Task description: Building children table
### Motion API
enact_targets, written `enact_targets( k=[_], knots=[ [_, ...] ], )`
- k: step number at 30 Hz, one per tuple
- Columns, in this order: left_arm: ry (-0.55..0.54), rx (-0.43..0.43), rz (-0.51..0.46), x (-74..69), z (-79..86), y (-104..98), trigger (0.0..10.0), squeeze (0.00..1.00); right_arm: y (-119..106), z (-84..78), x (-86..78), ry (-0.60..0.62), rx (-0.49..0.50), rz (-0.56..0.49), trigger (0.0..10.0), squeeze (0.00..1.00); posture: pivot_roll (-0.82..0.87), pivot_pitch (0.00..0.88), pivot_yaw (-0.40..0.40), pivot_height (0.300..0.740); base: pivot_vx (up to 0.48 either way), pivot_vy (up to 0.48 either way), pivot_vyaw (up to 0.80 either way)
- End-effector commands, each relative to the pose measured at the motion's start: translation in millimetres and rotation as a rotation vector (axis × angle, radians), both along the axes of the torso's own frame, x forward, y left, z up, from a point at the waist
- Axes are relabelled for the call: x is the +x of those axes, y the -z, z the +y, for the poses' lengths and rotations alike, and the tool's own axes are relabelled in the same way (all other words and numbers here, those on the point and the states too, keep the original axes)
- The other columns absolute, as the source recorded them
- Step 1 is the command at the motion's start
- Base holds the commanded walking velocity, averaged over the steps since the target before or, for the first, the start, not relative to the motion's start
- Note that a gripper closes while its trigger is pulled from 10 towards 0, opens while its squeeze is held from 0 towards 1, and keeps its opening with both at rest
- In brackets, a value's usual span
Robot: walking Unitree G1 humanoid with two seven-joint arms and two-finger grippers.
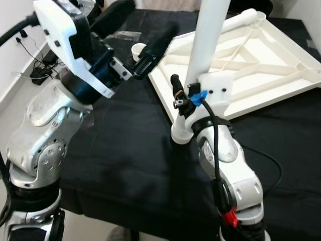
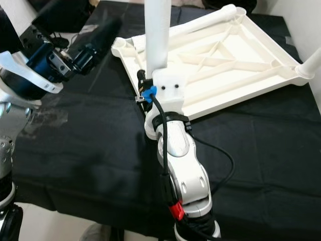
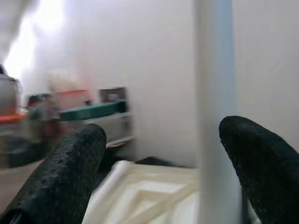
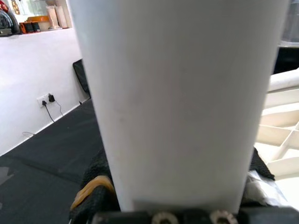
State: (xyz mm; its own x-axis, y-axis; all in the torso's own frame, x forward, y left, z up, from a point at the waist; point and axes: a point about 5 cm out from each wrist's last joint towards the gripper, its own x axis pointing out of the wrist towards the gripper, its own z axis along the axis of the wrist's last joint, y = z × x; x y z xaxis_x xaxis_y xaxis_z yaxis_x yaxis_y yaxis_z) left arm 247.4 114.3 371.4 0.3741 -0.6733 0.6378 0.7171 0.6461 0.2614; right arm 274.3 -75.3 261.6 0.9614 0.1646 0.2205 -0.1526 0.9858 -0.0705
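Observation:
The white table top (image 1: pixel 261 65) lies upside down on a black-covered surface. My right gripper (image 1: pixel 188 85) is shut on a white round table leg (image 1: pixel 208 35), holding it upright. The leg's lower end (image 1: pixel 180 135) sits on the black cloth just off the top's near-left edge. In the right wrist view the leg (image 4: pixel 182 102) stands between the black fingers (image 4: pixel 96 186). My left gripper (image 1: pixel 150 20) hovers open to the left, its fingers (image 3: pixel 70 172) pointing toward the leg (image 3: pixel 215 93), apart from it. The top's round corner socket (image 2: pixel 118 45) lies below that gripper.
Another white leg (image 2: pixel 220 14) lies along the top's far edge, and one more (image 2: pixel 311 63) sticks up at the right corner. A clear plastic bag (image 1: pixel 125 34) lies at the back. Cables and a plug (image 1: pixel 40 65) are on the floor at left.

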Motion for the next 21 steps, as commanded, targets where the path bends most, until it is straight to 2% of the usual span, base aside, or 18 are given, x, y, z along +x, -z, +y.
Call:
enact_targets(
  k=[1,4,6,8,10,13,14,15,16,21],
  knots=[
    [0.076,0.018,0.003,-2.2,-3.7,-4,10.0,0.00,43,-8.3,10.5,0.067,-0.023,0.236,10.0,0.00,0.04,0.232,0.014,0.740,0.000,0.000,0.00],
    [0.124,0.058,-0.001,2.2,-8.3,-13,10.0,0.00,43,-7.9,10.9,0.066,-0.022,0.234,10.0,0.00,0.04,0.231,0.013,0.740,0.000,0.000,0.00],
    [0.175,0.086,0.011,12.6,-14.3,-30,10.0,0.00,43,-6.2,10.5,0.061,-0.020,0.234,10.0,0.00,0.04,0.231,0.011,0.740,0.000,0.000,0.00],
    [0.175,0.086,0.011,12.6,-14.3,-30,10.0,0.00,43,-6.2,10.5,0.061,-0.020,0.234,10.0,0.00,0.04,0.231,0.011,0.740,0.000,0.000,0.00],
    [0.214,0.099,0.027,18.1,-17.7,-50,10.0,0.00,42,-3.5,9.8,0.053,-0.017,0.232,10.0,0.00,0.04,0.232,0.010,0.740,0.000,0.000,0.00],
    [0.230,0.116,0.042,20.1,-17.0,-60,10.0,0.00,42,-1.7,9.4,0.045,-0.014,0.232,10.0,0.00,0.04,0.232,0.010,0.740,0.000,0.000,0.00],
    [0.230,0.116,0.042,20.1,-17.0,-60,10.0,0.00,42,-1.7,9.4,0.045,-0.014,0.232,10.0,0.00,0.04,0.232,0.010,0.740,0.000,0.000,0.00],
    [0.247,0.141,0.084,31.5,-17.0,-53,10.0,0.00,41,-0.6,9.2,0.041,-0.012,0.229,10.0,0.00,0.05,0.233,0.011,0.740,0.000,0.000,0.00],
    [0.259,0.150,0.103,35.5,-17.4,-49,10.0,0.00,41,-0.2,9.2,0.040,-0.012,0.228,10.0,0.00,0.05,0.233,0.011,0.740,0.000,0.000,0.00],
    [0.292,0.171,0.133,42.0,-19.0,-42,10.0,0.00,40,-0.1,9.2,0.040,-0.011,0.226,10.0,0.00,0.04,0.235,0.012,0.740,0.000,0.000,0.00]
  ],
)
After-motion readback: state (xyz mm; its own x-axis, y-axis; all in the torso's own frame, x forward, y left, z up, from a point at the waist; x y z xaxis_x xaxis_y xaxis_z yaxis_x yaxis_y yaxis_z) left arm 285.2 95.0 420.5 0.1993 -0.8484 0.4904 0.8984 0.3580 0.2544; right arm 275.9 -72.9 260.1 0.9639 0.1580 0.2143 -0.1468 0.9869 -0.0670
